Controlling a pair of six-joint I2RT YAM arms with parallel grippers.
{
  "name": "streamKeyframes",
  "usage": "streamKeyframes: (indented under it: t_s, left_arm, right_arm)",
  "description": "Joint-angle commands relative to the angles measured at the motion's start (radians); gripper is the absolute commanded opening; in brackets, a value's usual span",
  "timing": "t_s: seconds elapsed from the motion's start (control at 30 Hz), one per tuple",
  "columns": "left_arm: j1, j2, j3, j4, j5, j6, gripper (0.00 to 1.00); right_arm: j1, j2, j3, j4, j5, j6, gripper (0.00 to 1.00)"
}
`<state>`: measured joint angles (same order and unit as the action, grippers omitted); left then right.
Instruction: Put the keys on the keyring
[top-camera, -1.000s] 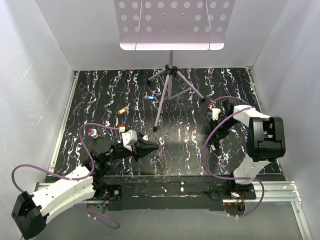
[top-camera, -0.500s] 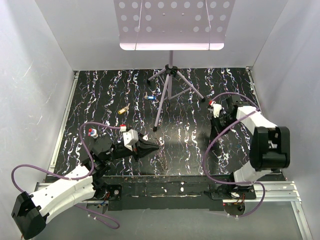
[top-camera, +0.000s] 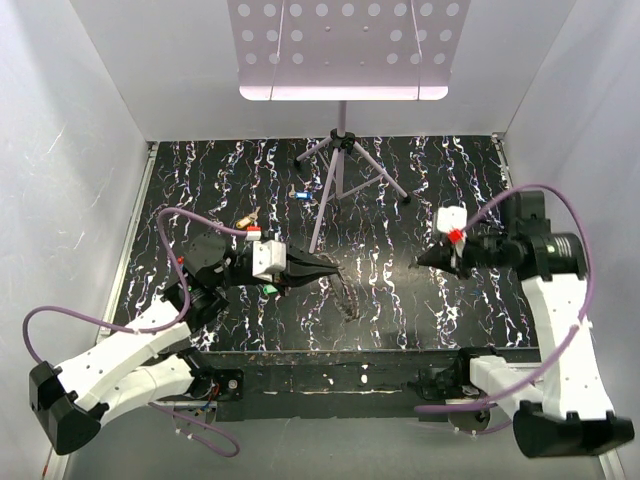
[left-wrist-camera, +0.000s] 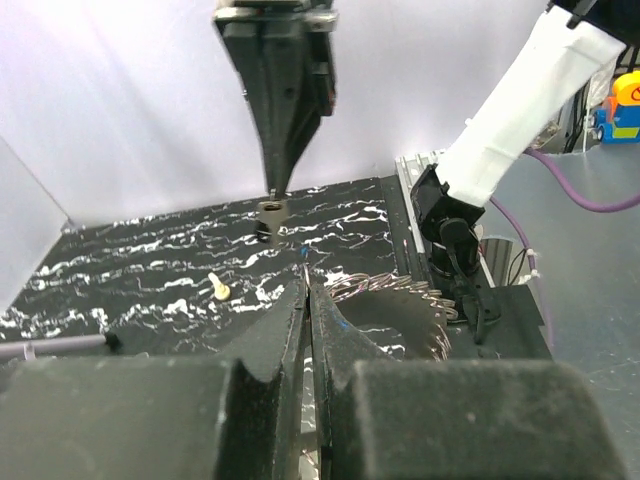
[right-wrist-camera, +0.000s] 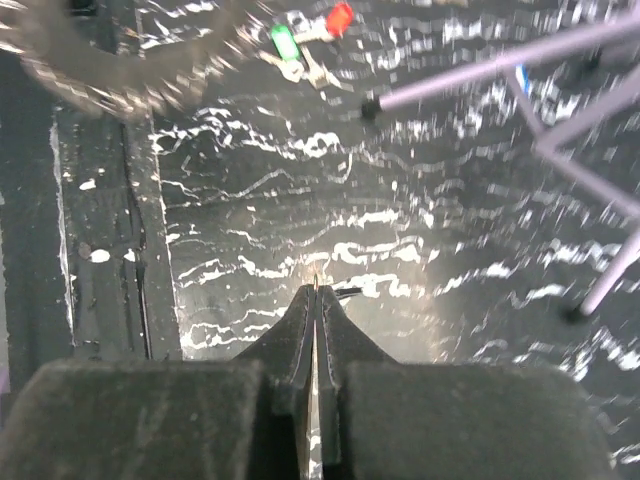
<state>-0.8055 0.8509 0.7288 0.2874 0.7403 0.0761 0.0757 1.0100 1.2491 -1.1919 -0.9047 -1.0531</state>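
Note:
The keyring (top-camera: 347, 293), a jagged silvery ring, hangs from my left gripper (top-camera: 329, 269), which is shut on its edge. In the left wrist view the ring (left-wrist-camera: 437, 318) sticks out to the right of the closed gripper (left-wrist-camera: 306, 283). My right gripper (top-camera: 421, 262) points left toward it, shut on a small key (left-wrist-camera: 270, 212) that dangles from its tip. The right wrist view shows only a thin metal sliver between that gripper's (right-wrist-camera: 317, 289) pressed jaws. On the table lie a green-headed key (right-wrist-camera: 284, 41), a red-headed key (right-wrist-camera: 340, 18), a brass key (top-camera: 247, 218) and a blue key (top-camera: 300, 193).
A tripod stand (top-camera: 336, 170) rises at the back centre with a perforated white desk (top-camera: 340, 50) on top; one leg (right-wrist-camera: 480, 75) reaches forward across the marbled black table (top-camera: 400, 300). White walls close in both sides. A black rail (top-camera: 330, 365) runs along the near edge.
My left gripper has risen and moved back-right, lifting the keyring higher. My right gripper has shut, and its arm has swung round so it points left, toward the ring.

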Motion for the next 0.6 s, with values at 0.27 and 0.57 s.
streamKeyframes:
  t_s: [0.27,0.57]
  left_arm:
    - [-0.147,0.095,0.106,-0.097,-0.002,0.249,0.00]
    - [-0.196,0.151,0.067,-0.048,-0.071,0.300,0.00]
  right_arm:
    - [0.059,-0.396,-0.216,0.173,-0.365,-0.157,0.01]
    - [0.062,-0.633,-0.454,0.437,-0.378,-0.028,0.01]
